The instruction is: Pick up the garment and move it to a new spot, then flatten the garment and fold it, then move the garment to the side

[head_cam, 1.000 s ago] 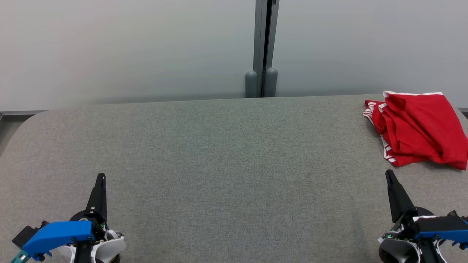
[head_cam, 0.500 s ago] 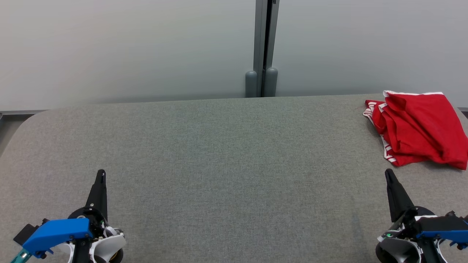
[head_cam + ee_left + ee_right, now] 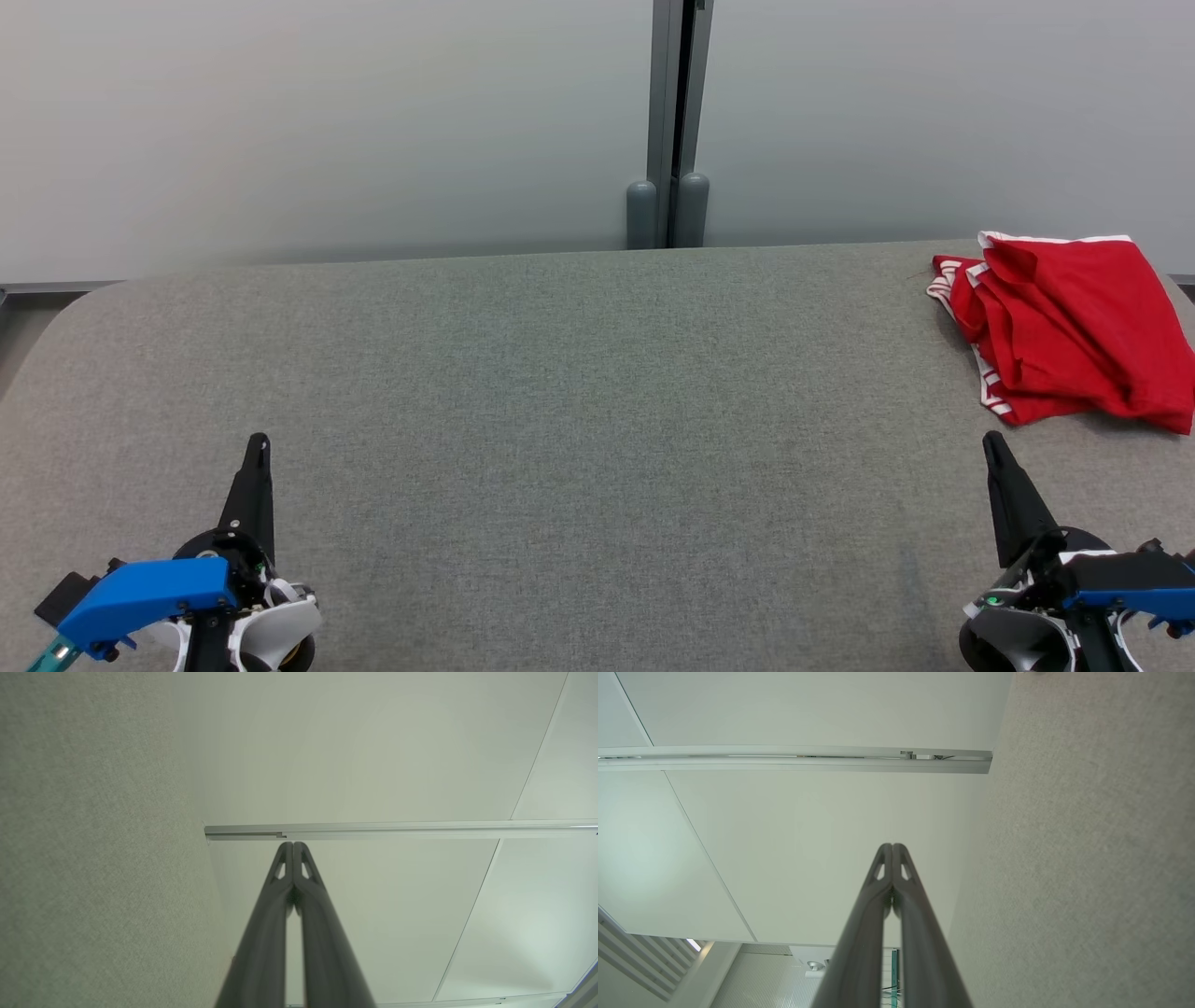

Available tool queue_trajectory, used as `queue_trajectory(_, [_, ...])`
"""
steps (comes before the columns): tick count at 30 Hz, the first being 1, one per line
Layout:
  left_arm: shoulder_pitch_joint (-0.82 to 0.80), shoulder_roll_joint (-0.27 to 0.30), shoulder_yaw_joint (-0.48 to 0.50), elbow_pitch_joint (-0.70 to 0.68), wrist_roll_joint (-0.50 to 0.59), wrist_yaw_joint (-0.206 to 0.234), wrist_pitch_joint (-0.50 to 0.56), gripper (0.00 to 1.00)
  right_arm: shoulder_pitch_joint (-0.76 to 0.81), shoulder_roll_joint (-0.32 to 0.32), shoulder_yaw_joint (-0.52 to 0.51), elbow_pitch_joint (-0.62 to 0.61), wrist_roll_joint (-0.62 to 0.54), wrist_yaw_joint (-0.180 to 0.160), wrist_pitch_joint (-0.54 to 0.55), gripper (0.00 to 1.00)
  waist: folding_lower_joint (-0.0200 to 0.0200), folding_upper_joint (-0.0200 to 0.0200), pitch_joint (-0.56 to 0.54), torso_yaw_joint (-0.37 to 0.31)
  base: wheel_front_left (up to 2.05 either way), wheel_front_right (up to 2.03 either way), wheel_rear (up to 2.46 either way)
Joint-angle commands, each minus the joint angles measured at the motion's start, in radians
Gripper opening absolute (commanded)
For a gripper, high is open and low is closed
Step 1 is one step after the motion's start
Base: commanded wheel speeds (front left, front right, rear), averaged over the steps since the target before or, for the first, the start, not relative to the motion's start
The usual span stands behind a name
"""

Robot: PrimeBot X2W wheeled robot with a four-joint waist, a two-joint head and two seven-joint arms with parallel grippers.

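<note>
red garment (image 3: 1064, 327) lies rumpled at the grey table's (image 3: 579, 392) far right — left gripper (image 3: 257, 443) and right gripper (image 3: 991, 443) both pinched closed, holding nothing.

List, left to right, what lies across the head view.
From the left: left claw, shut, at the lower left → grey post behind the table → red garment, crumpled at the table's right end. The right claw is left out: it spans the same stretch as the garment, nearer the camera.
</note>
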Motion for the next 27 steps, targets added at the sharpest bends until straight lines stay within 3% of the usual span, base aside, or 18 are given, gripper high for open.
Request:
queue_trajectory(1, [-0.011, -0.002, 0.002, 0.0, -0.003, -0.005, 0.004, 0.0, -0.014, 0.001, -0.002, 0.002, 0.003, 0.0, 0.004, 0.0, 0.0, -0.0001, 0.0, 0.0, 0.0, 0.0, 0.0])
queue_trajectory(27, [-0.011, -0.002, 0.002, 0.0, -0.004, -0.005, 0.004, 0.0, -0.014, 0.001, -0.002, 0.002, 0.003, 0.0, 0.004, 0.0, 0.0, -0.0001, 0.0, 0.0, 0.0, 0.0, 0.0])
